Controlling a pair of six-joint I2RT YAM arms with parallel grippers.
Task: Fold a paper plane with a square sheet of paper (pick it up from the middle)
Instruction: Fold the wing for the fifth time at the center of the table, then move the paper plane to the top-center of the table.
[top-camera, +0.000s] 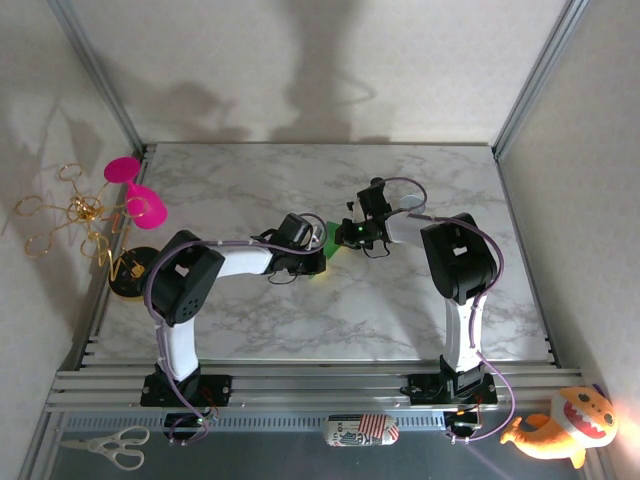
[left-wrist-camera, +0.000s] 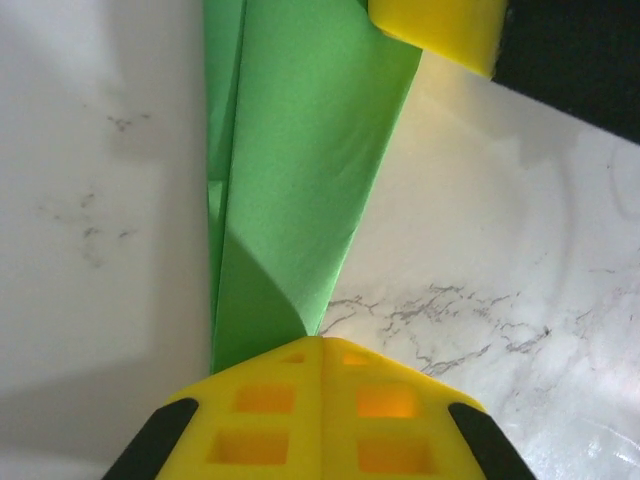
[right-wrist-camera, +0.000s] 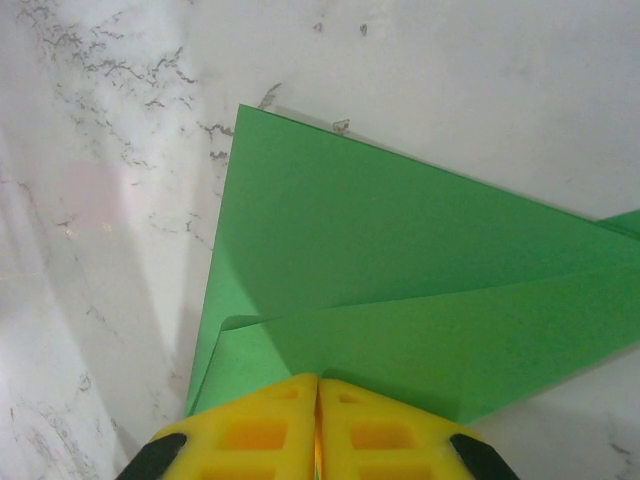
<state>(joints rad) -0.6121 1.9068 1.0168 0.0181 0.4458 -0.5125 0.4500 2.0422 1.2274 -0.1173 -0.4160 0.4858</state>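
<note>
Sheet of paper spans left claw to right claw; only the left pinches it.

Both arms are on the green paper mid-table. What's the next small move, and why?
Probably slide the left gripper along the long fold while the right gripper anchors the other end. Only the left set of jaws is shut on the sheet of paper, and its folded layers gape slightly beside the left jaws.

A white marble-patterned table sits between plain off-white walls. Aluminium posts rise at its far corners, and soft shadows fall on the back wall.
</note>
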